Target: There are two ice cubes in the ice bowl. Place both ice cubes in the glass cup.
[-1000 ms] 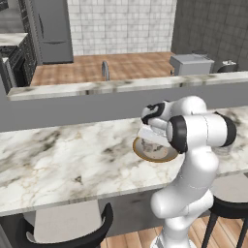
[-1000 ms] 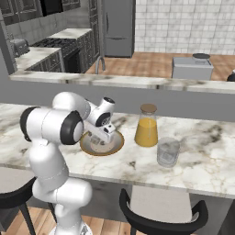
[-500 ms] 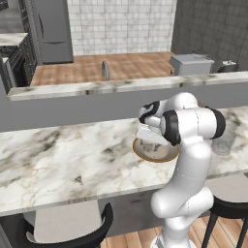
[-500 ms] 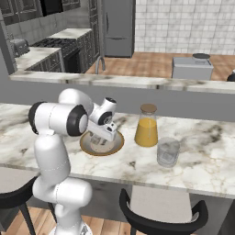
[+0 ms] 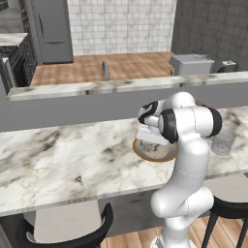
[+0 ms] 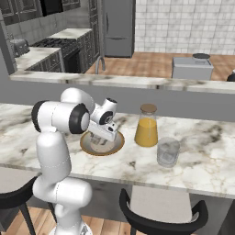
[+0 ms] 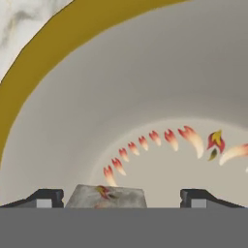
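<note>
One small pale whitish-grey ice cube (image 7: pixel 106 195) is lying on the pale grey floor of the shallow, tan-rimmed ice bowl (image 7: pixel 43 53), between the two dark tips of our claw (image 7: pixel 121 197). We are keeping the claw wide apart, gripping nothing, because it must straddle the cube first. Well to the right on the marble table (image 6: pixel 209 156), past an orange juice carafe (image 6: pixel 147 125), the clear glass cup (image 6: pixel 168 152) is waiting.
</note>
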